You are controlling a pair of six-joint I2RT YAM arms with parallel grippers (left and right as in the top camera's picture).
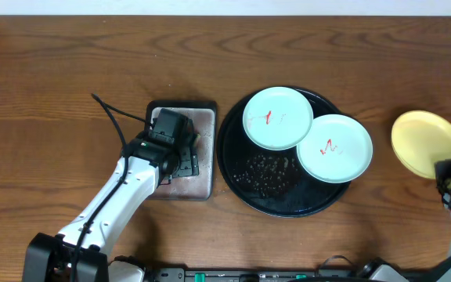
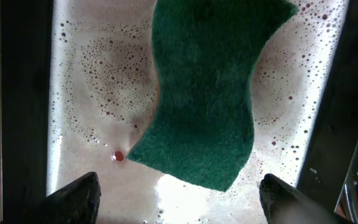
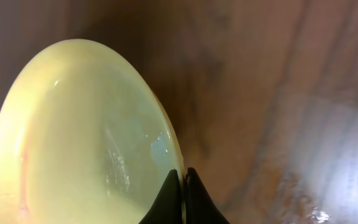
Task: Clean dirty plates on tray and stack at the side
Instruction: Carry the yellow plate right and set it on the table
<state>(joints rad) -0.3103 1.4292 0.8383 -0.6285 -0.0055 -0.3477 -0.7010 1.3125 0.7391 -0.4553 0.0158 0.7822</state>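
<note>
Two mint-green plates lie on the black tray (image 1: pixel 237 168): one at the upper left (image 1: pixel 278 117) and one at the right (image 1: pixel 335 147), both with red sauce marks. My right gripper (image 1: pixel 449 174) is shut on the rim of the pale yellow plate (image 1: pixel 427 141), right of the tray. In the right wrist view its fingers (image 3: pixel 183 186) pinch the rim of the yellow plate (image 3: pixel 79 137). My left gripper (image 1: pixel 180 154) is open above the grey metal tray (image 1: pixel 202 168). In the left wrist view its fingers (image 2: pixel 179 199) straddle wet metal just below the green sponge (image 2: pixel 207 93).
Pale droplets (image 1: pixel 271 172) lie on the black tray's front part. The grey tray's floor (image 2: pixel 104 81) is wet and foamy, with a small red speck (image 2: pixel 119 155). Bare wooden table (image 1: pixel 69 86) surrounds both trays.
</note>
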